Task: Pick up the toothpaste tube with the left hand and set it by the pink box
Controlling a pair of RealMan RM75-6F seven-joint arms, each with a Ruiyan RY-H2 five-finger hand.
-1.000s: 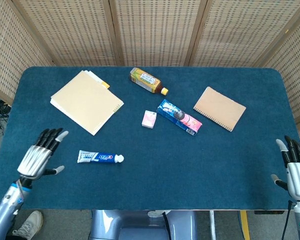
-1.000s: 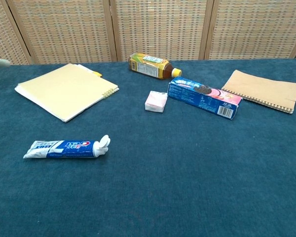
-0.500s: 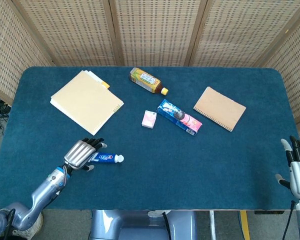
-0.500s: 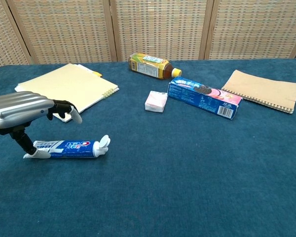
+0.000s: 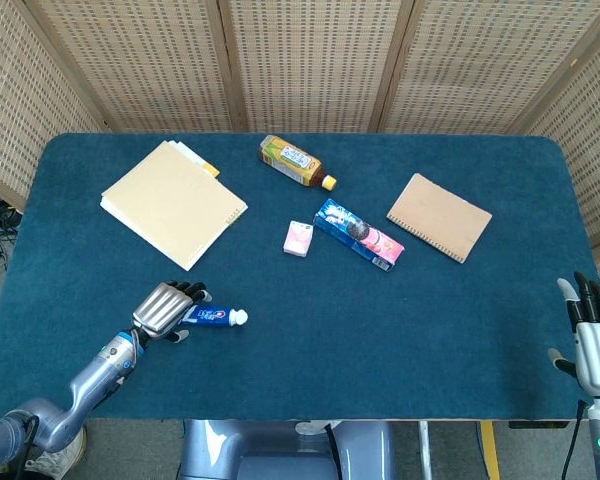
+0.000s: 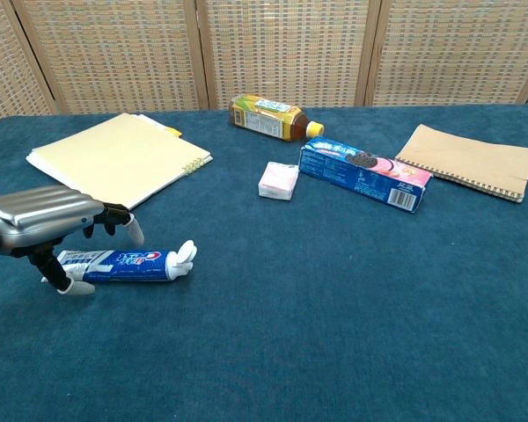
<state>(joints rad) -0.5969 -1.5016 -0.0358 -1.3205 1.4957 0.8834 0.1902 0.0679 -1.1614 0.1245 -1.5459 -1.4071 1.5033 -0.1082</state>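
Note:
The blue-and-white toothpaste tube (image 5: 214, 316) (image 6: 128, 262) lies flat on the blue table, white cap pointing right. My left hand (image 5: 163, 310) (image 6: 40, 220) arches over its tail end, palm down. Its fingers (image 6: 114, 215) curl above the tube without closing, and the thumb (image 6: 60, 277) reaches down at the near side by the tail. The tube rests on the cloth, not lifted. The small pink box (image 5: 298, 238) (image 6: 278, 179) sits mid-table, well up and right of the tube. My right hand (image 5: 592, 340) hangs off the table's right front corner, fingers spread, holding nothing.
A yellow folder (image 5: 172, 203) lies at the back left. A tea bottle (image 5: 295, 161) lies on its side behind the pink box. A blue cookie box (image 5: 358, 234) sits just right of the pink box, and a brown notebook (image 5: 439, 216) lies further right.
My left hand swung in from the table's left front and now sits lower over the tube's tail. The tube has not moved. The right hand has barely shifted.

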